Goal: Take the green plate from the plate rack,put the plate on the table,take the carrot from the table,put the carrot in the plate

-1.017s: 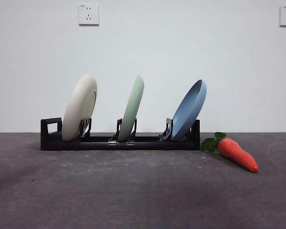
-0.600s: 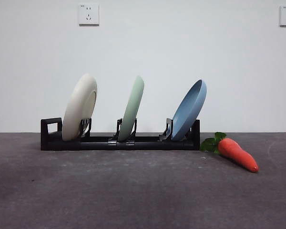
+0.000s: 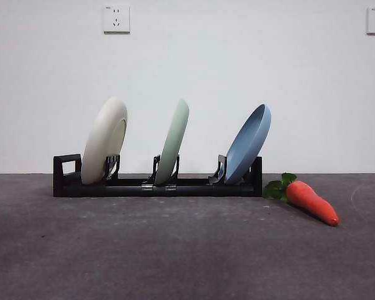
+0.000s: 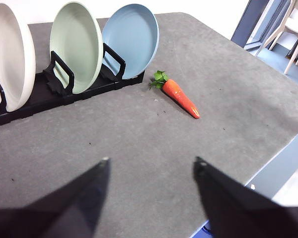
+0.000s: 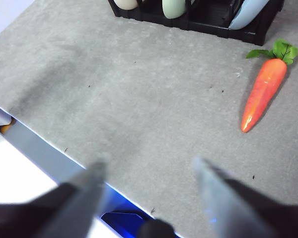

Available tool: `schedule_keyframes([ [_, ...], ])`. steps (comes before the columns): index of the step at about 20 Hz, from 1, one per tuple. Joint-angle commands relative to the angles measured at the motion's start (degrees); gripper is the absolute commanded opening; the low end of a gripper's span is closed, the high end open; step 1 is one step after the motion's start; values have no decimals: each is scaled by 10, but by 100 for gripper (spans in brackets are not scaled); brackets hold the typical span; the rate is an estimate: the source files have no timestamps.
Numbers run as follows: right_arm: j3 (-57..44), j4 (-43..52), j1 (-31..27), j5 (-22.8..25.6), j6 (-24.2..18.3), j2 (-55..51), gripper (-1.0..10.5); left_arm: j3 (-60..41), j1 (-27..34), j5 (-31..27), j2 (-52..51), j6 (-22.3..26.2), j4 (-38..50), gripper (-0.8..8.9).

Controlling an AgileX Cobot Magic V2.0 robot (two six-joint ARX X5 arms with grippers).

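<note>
The green plate (image 3: pixel 173 141) stands on edge in the middle slot of the black plate rack (image 3: pixel 131 186), leaning right; the left wrist view shows the same green plate (image 4: pixel 77 45) in the rack (image 4: pixel 35 99). The orange carrot (image 3: pixel 311 201) lies on the grey table (image 3: pixel 187 250) just right of the rack, leaves toward it; both wrist views show the carrot (image 4: pixel 181 97) (image 5: pixel 263 92). My left gripper (image 4: pixel 151 166) is open above bare table, well short of the rack. My right gripper (image 5: pixel 149 166) is open over the table's near edge, away from the carrot.
A cream-white plate (image 3: pixel 104 139) fills the rack's left slot and a blue plate (image 3: pixel 249 143) its right slot. The table's edge (image 5: pixel 44 148) runs under the right gripper, with floor beyond. A chair (image 4: pixel 295 25) stands off the table's right end.
</note>
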Motion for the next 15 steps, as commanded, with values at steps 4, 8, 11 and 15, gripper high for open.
schedule_keyframes([
  [4,2,4,1,1,8,-1,633,4,1,-2,28,5,22,574],
  [8,2,4,1,1,9,5,633,42,-10,-2,86,-7,65,574],
  [11,2,4,1,1,14,17,633,90,-37,-2,154,-23,118,574],
  [15,2,4,1,1,14,38,630,150,-112,-53,270,-38,189,573],
])
